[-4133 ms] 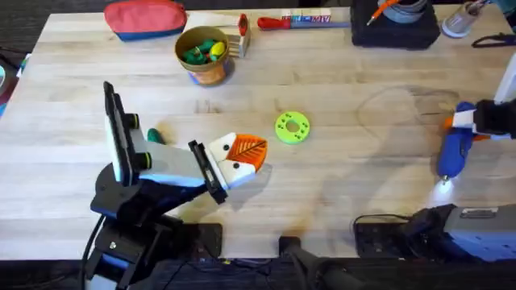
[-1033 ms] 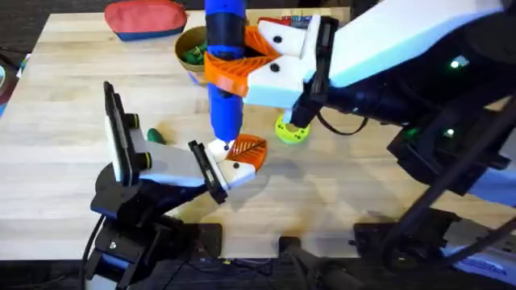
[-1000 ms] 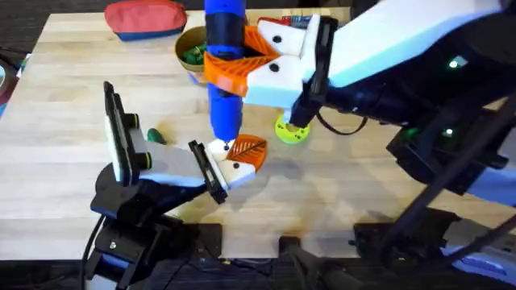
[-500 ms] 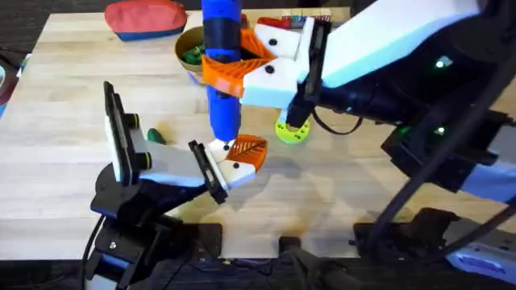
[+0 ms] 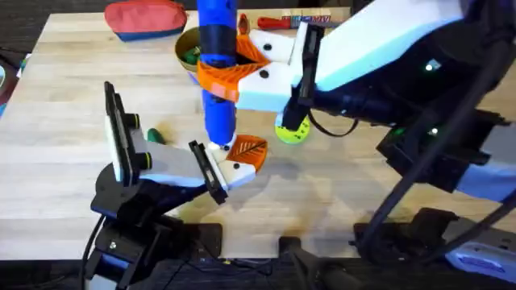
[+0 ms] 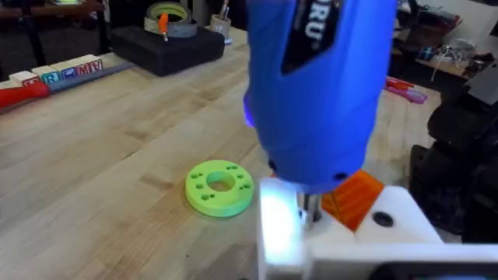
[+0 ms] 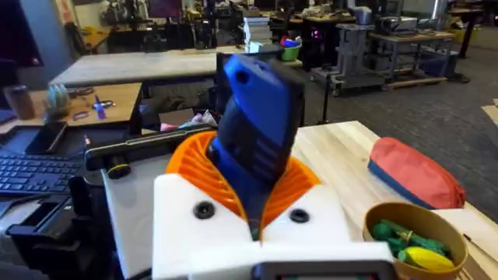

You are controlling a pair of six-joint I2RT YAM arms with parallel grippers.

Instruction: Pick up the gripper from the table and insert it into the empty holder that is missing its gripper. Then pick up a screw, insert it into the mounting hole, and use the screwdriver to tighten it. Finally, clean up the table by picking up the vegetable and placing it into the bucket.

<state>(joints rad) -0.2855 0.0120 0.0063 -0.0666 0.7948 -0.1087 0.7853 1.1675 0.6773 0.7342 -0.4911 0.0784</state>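
My right gripper (image 5: 223, 77) reaches across the table, shut on the upright blue screwdriver (image 5: 218, 56) between its orange pads (image 7: 292, 187). The bit (image 6: 310, 211) points down onto the white holder (image 6: 389, 233) at my left gripper (image 5: 234, 159), which rests low over the table (image 5: 363, 121). The orange ribbed gripper (image 5: 247, 150) sits in that holder beside the bit. A light glows at the tip, and the screw is hidden. The dark green vegetable (image 5: 155, 137) lies on the table just behind my left forearm. The tan bucket (image 7: 412, 233), partly behind the screwdriver overhead, holds green and yellow toys.
A lime-green disc (image 5: 290, 130) with holes lies just right of the screwdriver tip, half under my right arm. A red pouch (image 5: 145, 18) and a red-handled tool (image 5: 294, 22) lie along the far edge. My right arm spans the table's right half.
My right arm has carried the screwdriver from the table's right side over to my left gripper. In the last second it edged slightly left. My left arm has stayed still.
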